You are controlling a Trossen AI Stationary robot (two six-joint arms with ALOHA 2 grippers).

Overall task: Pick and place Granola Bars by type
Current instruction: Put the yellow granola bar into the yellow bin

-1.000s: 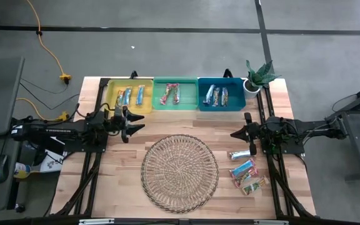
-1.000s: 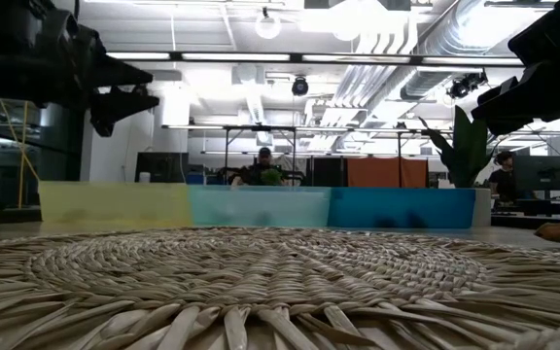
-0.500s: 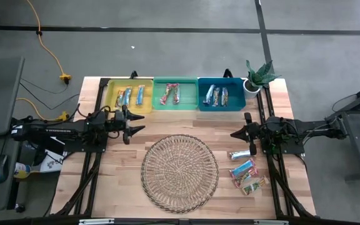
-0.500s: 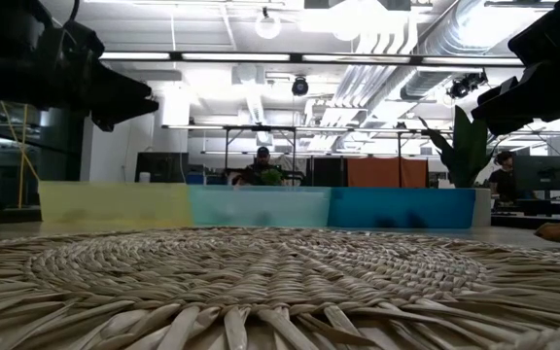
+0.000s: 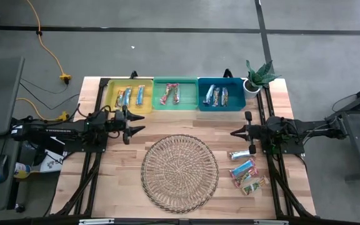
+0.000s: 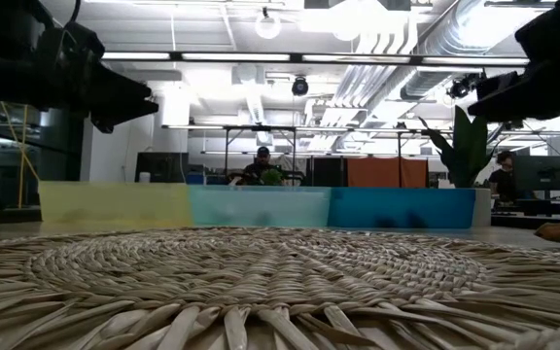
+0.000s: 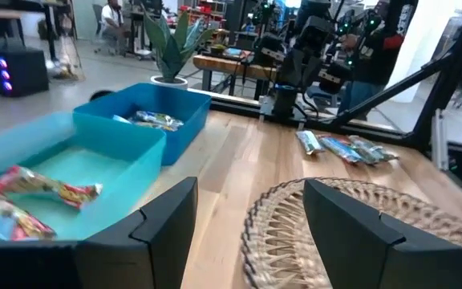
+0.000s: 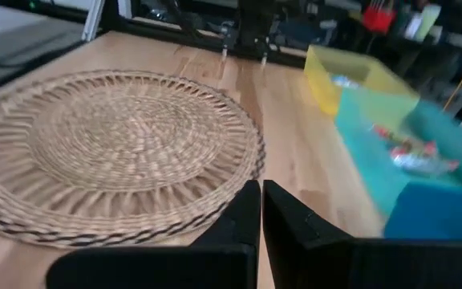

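Jaws pressed shut and empty, the right gripper [image 5: 235,133] hovers just short of four unsorted granola bars [image 5: 245,169] lying beside its arm; it must open and descend squarely over one. Left gripper [image 5: 139,122], half-open and empty, waits before the yellow bin [image 5: 110,99], well apart.

Three bins [image 5: 174,94]; one wicker tray [image 5: 180,173]; one plant [image 5: 257,76]; roughly eleven granola bars [image 5: 243,167]; two arms.

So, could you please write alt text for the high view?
Overhead: four loose granola bars lie right of an empty round wicker tray; others sit sorted in yellow, green and blue bins. The open left gripper and shut right gripper flank the tray.
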